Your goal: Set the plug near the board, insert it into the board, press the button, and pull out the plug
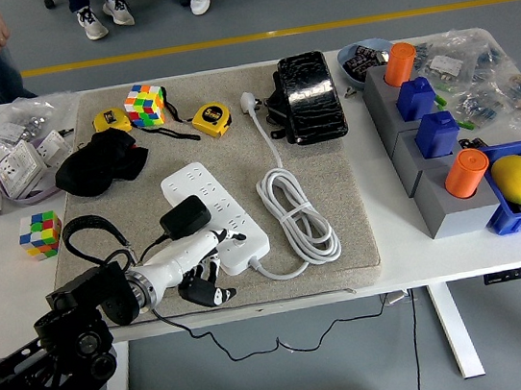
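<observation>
Black plug point(184, 216) sits on the white board point(213, 213), just above the left hand's point(204, 273) loosely curled, empty fingers point(218, 295).

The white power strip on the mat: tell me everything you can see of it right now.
The white plastic power strip is a long flat board with rows of sockets, lying diagonally on the grey felt mat, its far end toward the upper left. A black plug adapter sits on its left edge. Its white cable leaves the near end and lies coiled to the right. The left robot hand is at its near-left corner; whether they touch is unclear.
</observation>
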### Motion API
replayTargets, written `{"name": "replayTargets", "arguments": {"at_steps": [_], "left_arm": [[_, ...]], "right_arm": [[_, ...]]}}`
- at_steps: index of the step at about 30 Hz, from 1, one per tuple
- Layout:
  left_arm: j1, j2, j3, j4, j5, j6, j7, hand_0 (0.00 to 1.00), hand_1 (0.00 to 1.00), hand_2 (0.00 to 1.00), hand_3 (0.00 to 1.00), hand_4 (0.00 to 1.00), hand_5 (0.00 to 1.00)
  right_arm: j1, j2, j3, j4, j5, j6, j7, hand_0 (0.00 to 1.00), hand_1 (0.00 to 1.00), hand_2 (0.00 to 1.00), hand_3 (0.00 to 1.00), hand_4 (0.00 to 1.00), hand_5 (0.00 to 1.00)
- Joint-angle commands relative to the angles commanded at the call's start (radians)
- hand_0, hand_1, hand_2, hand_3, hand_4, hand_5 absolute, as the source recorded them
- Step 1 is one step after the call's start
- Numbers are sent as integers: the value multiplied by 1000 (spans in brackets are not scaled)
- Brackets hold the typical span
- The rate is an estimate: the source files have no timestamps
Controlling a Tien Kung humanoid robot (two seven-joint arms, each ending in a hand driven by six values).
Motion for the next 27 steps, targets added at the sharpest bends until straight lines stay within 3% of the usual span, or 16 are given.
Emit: {"name": "replayTargets", "arguments": {"at_steps": [14, 17, 20, 21, 26, 27], "left_arm": [[2, 3, 6, 27, -2, -21, 12, 60, 99, 164, 865, 788, 2], [12, 8, -17, 6, -46, 16, -38, 62, 102, 170, 838, 769, 2], [20, 11, -45, -4, -134, 69, -124, 62, 102, 170, 838, 769, 2], [24, 13, -58, 0, -171, 92, -157, 72, 70, 180, 615, 747, 102], [30, 8, -73, 55, -332, 210, -313, 72, 70, 180, 615, 747, 102], [30, 7, -67, 72, -369, 246, -349, 147, 112, 196, 431, 887, 267]], "right_arm": [[1, -2, -4, 0, -1, 0, 1, 472, 579, 528, 508, 847, 351], [-1, -2, -3, 0, -2, -1, 1, 471, 579, 528, 508, 847, 351], [-2, -1, -1, 0, -2, -1, 1, 471, 579, 528, 508, 847, 351], [-3, 0, 0, 0, -3, -1, 1, 471, 580, 528, 509, 848, 350], [-2, 3, 4, 0, -5, -1, 1, 471, 580, 528, 509, 848, 350], [-1, 3, 2, -1, -2, -1, 0, 468, 580, 528, 508, 848, 351]]}}
